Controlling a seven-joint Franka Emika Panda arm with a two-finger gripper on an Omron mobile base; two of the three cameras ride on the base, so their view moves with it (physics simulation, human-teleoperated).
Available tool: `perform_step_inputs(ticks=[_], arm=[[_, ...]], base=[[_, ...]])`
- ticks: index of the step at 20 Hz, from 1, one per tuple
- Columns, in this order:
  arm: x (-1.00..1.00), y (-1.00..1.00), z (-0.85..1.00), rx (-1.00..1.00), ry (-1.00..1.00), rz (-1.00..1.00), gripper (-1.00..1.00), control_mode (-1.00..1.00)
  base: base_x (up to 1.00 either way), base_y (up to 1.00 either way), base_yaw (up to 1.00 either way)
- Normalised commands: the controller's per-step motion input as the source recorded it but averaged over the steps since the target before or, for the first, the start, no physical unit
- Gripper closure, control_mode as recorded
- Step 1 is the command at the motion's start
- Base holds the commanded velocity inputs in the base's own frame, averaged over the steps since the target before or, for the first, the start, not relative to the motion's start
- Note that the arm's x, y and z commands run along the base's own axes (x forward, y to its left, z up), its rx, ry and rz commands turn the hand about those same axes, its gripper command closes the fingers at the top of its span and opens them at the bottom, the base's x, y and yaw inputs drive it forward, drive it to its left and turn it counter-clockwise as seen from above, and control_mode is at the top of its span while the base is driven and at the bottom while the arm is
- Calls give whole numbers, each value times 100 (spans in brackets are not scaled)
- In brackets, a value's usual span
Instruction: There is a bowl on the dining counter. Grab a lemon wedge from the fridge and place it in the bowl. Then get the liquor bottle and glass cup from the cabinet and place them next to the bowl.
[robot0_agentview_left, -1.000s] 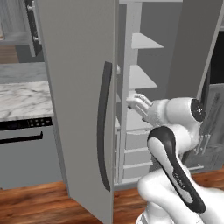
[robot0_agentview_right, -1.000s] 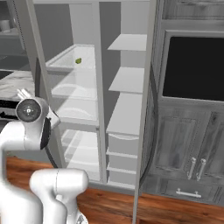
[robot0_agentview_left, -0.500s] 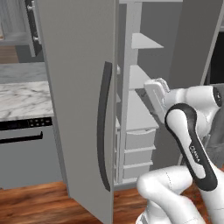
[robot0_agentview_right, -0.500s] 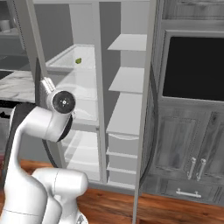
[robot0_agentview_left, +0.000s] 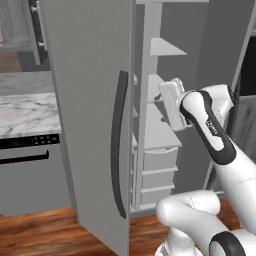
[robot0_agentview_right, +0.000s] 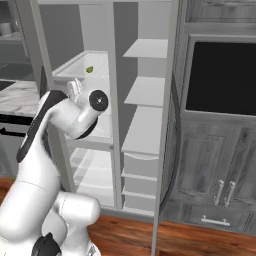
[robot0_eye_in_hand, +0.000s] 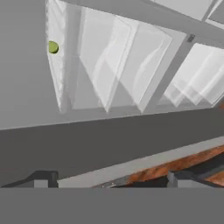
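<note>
A: Where's the lemon wedge (robot0_agentview_right: 90, 69)?

B: On an upper shelf in the left half of the fridge (robot0_agentview_right: 112, 125), at about 11 o'clock in the right base view. Hand view has it at 10 o'clock, small and well apart from the gripper (robot0_eye_in_hand: 109, 178).

A: Fingers?

B: Spread wide, nothing between them.

A: Progress?

B: Early, I'd say. Fridge doors are open, wedge not picked. Bowl drop, bottle and cup all left.

A: Anything in the way?

B: Open left door (robot0_agentview_left: 90, 115) with its dark handle (robot0_agentview_left: 118, 145) stands close beside the arm. The centre divider (robot0_agentview_right: 111, 90) and shelf edges crowd the reach. Drawers (robot0_agentview_left: 160, 172) sit low, oven (robot0_agentview_right: 222, 77) at 3 o'clock.
</note>
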Motion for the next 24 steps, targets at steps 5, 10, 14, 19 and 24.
perform_step_inputs(ticks=[5, 10, 14, 19, 24], arm=[[67, 14, -6, 15, 17, 9, -100, -100], [53, 30, -11, 12, 11, 12, -100, -100], [7, 66, -15, 4, 4, 17, -100, -100], [-9, 83, -18, 0, 0, 20, -100, -100], [-31, 86, -22, 0, 0, 23, -100, -100]], base=[[0, 0, 0], [0, 0, 0], [0, 0, 0], [0, 0, 0], [0, 0, 0]])
